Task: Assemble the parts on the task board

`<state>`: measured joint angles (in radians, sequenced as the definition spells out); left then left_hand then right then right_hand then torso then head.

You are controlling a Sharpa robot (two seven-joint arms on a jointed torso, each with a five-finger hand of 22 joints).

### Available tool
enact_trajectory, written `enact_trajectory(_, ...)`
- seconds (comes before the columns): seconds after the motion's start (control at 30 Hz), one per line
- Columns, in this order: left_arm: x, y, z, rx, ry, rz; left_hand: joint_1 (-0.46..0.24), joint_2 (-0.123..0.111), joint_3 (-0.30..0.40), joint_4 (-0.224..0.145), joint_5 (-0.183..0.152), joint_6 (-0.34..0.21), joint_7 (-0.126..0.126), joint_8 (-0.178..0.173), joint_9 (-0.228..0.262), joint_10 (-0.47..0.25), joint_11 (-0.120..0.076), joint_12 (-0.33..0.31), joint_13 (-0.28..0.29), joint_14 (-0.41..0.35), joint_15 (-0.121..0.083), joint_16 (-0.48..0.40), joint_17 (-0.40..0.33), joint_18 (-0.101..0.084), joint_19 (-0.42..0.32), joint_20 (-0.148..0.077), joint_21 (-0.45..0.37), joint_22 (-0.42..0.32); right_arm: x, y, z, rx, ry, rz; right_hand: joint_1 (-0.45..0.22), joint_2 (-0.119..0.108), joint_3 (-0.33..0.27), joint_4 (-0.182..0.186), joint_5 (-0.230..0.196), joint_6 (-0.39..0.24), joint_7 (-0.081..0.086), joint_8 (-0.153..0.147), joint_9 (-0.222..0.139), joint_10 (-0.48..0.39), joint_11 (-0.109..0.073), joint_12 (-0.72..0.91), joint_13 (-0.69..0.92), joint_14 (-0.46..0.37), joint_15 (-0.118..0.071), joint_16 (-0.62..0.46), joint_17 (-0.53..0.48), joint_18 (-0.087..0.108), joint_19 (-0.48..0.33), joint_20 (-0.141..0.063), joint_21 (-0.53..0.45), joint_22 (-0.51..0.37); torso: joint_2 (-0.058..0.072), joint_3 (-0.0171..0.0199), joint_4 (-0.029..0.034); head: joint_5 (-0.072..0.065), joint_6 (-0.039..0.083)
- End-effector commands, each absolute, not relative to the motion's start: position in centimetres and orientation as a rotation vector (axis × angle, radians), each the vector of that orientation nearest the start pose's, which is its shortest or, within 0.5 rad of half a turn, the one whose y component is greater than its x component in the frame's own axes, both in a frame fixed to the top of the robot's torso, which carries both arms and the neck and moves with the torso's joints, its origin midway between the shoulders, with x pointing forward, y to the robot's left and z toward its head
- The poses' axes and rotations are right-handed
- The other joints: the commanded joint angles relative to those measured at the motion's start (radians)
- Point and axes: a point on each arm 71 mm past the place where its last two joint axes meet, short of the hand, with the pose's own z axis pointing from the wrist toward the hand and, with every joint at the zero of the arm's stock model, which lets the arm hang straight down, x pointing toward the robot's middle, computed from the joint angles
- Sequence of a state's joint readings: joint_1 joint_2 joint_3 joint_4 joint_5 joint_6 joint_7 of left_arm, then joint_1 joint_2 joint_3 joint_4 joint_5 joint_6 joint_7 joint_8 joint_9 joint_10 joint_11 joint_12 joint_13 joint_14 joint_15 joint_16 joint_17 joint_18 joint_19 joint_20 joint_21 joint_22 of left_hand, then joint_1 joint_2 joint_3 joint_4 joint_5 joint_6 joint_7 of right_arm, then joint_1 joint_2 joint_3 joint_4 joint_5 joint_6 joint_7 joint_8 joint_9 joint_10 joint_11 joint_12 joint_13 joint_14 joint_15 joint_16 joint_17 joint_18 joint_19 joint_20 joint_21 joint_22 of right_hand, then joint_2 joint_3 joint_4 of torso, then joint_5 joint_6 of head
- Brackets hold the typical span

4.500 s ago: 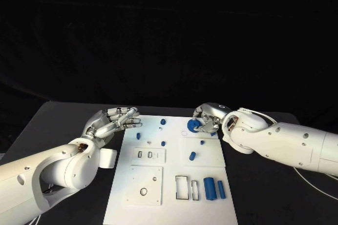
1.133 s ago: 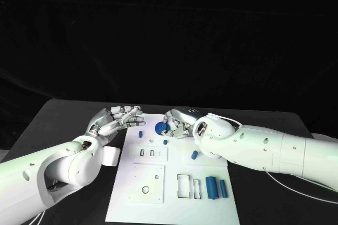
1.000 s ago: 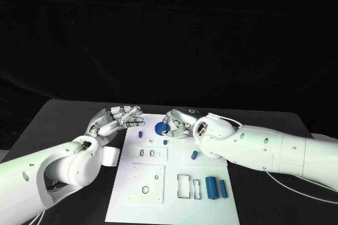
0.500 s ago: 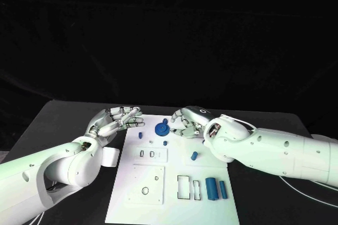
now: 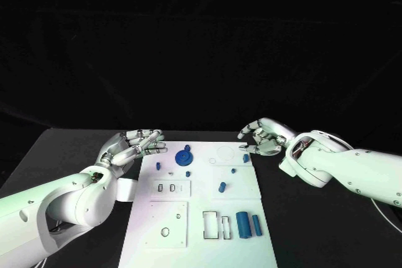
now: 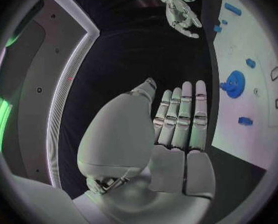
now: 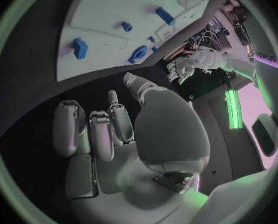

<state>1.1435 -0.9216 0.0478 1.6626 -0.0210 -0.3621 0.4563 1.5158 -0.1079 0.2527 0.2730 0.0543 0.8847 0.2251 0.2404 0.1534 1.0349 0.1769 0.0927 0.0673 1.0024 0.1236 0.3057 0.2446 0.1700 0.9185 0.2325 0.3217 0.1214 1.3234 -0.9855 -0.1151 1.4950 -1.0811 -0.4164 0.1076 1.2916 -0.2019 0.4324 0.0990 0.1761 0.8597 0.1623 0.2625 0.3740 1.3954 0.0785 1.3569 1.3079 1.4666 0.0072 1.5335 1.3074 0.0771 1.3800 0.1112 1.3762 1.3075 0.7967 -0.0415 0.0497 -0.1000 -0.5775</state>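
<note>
White task board (image 5: 201,221) between hands; left hand (image 5: 134,145), right hand (image 5: 261,137) off edges, fingers curled, empty.

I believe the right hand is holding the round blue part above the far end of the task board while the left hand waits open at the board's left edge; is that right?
Not quite. The right hand holds nothing: its fingers are curled but empty. The round blue part lies on the task board, apart from both hands, as the head view shows. The left hand does wait open at the board's left edge.
</note>
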Motion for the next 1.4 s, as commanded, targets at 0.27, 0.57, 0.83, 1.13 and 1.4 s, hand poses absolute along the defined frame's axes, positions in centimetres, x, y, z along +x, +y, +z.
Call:
enact_trajectory(0.27, 46.7, 20.7, -15.6, -1.076, 1.308, -1.650, 0.003, -0.010, 0.004, 0.000, -0.003, -0.005, 0.016, -0.005, -0.001, 0.002, 0.005, -0.004, 0.000, 0.002, 0.007, -0.004, 0.002, 0.013, 0.002, 0.004, -0.004, -0.002, 49.7, -31.6, -15.6, 0.185, 1.614, 0.795, 0.016, -0.011, -0.003, -0.020, -0.005, -0.031, 0.010, -0.041, -0.008, -0.022, 0.006, -0.025, -0.006, 0.070, 0.005, -0.006, 0.111, -0.007, -0.014, 0.006, -0.015, 0.003, -0.004, 0.0118, -0.0077, -0.015, 0.000)
enact_trajectory(0.57, 46.7, 20.7, -15.6, -1.077, 1.309, -1.649, 0.003, -0.010, 0.004, 0.000, -0.003, -0.005, 0.016, -0.005, -0.001, 0.002, 0.005, -0.004, 0.000, 0.002, 0.007, -0.004, 0.002, 0.013, 0.002, 0.004, -0.004, -0.002, 50.1, -31.4, -17.0, 0.174, 1.633, 0.761, 0.025, -0.010, -0.003, -0.029, -0.001, -0.049, 0.015, -0.057, -0.010, -0.028, 0.011, -0.031, -0.012, 0.070, 0.009, -0.006, 0.111, -0.006, -0.016, 0.010, -0.018, 0.001, -0.003, 0.0102, -0.0083, -0.007, -0.009)
enact_trajectory(0.83, 46.7, 20.8, -15.6, -1.077, 1.308, -1.648, 0.003, -0.010, 0.004, 0.000, -0.003, -0.005, 0.016, -0.005, -0.001, 0.002, 0.005, -0.004, 0.000, 0.002, 0.007, -0.004, 0.002, 0.013, 0.002, 0.004, -0.004, -0.002, 50.1, -30.6, -18.3, 0.162, 1.658, 0.762, 0.031, -0.008, -0.001, -0.035, -0.009, -0.048, 0.016, -0.060, -0.010, -0.026, 0.012, -0.029, -0.010, 0.070, 0.010, -0.006, 0.112, -0.006, -0.017, 0.012, -0.020, 0.000, -0.005, 0.0078, -0.0078, -0.002, -0.018)
enact_trajectory(1.13, 46.7, 20.9, -15.6, -1.078, 1.307, -1.645, 0.003, -0.010, 0.004, 0.000, -0.003, -0.005, 0.016, -0.005, -0.001, 0.002, 0.005, -0.004, 0.000, 0.002, 0.007, -0.004, 0.002, 0.013, 0.002, 0.004, -0.004, -0.002, 50.2, -30.1, -18.8, 0.150, 1.664, 0.763, 0.038, -0.002, 0.003, -0.042, -0.013, -0.036, 0.015, -0.056, -0.007, -0.022, 0.011, -0.024, -0.005, 0.070, 0.010, -0.005, 0.113, -0.006, -0.016, 0.013, -0.020, 0.002, -0.006, 0.0085, -0.0114, 0.003, -0.022)
enact_trajectory(1.4, 46.7, 20.9, -15.6, -1.078, 1.308, -1.646, 0.003, -0.010, 0.004, 0.000, -0.003, -0.005, 0.016, -0.005, -0.001, 0.002, 0.005, -0.004, 0.000, 0.002, 0.007, -0.004, 0.002, 0.013, 0.002, 0.004, -0.004, -0.002, 50.5, -29.6, -19.1, 0.149, 1.660, 0.755, 0.036, 0.010, 0.010, -0.043, -0.015, -0.014, 0.014, -0.050, -0.003, -0.015, 0.010, -0.016, 0.003, 0.071, 0.009, -0.004, 0.117, -0.007, -0.012, 0.012, -0.017, 0.007, -0.006, 0.0087, -0.0087, 0.004, -0.022)
